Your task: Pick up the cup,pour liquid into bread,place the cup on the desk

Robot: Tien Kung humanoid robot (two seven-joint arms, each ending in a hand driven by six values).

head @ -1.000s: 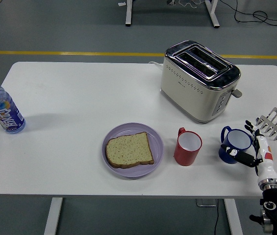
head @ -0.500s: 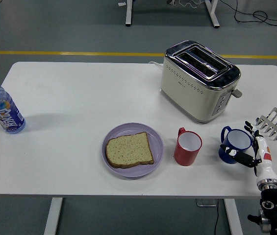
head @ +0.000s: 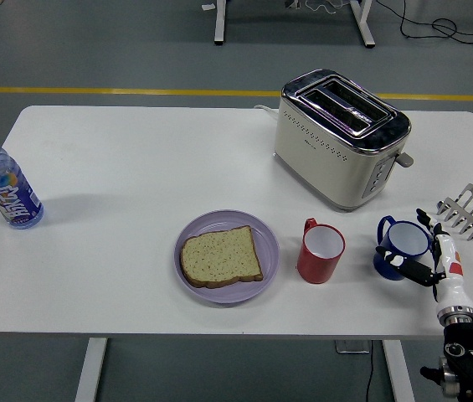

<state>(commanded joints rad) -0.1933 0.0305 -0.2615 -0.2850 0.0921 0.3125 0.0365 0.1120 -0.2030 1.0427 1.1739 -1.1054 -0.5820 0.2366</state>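
White table (head: 136,251): right hand (head: 431,251) spread beside blue cup (head: 401,245).

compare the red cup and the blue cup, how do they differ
The red cup stands beside the purple plate, clear of any hand; the blue cup stands further right, with the right robot hand at its near right side. The red cup looks taller and straight-sided, the blue cup squatter and rounder. Both stand upright on the white table, have a handle and show a pale inside.
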